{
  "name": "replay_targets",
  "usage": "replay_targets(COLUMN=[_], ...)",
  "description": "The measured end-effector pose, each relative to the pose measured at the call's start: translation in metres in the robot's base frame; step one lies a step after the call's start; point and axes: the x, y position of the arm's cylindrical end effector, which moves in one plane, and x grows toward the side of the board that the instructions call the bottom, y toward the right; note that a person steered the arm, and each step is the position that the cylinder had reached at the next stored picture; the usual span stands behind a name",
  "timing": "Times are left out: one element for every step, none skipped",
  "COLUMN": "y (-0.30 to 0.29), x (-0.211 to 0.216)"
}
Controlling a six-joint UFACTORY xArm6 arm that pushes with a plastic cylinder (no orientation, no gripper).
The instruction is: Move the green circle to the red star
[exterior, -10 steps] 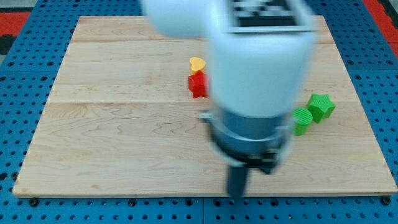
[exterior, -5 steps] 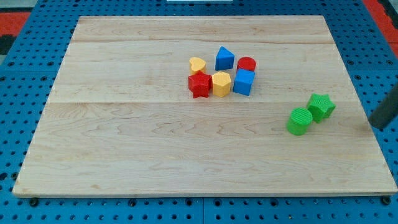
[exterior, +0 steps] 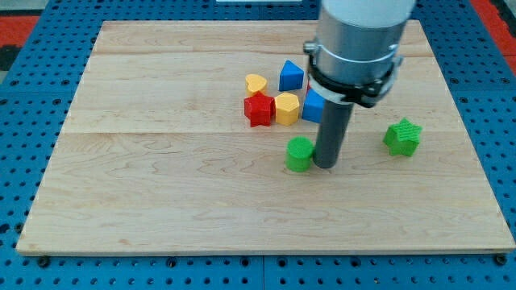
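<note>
Green circle sits below and right of the red star, with my tip touching its right side, holding nothing; you should push up-left, steering clear of the yellow block.

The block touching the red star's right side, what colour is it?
Yellow block, seen clearly in the camera view.
</note>
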Motion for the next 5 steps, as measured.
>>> replay_targets(y=[-0.022, -0.025, -0.054, -0.083, -0.068], x=[-0.009, 0.016, 0.003, -0.006, 0.019])
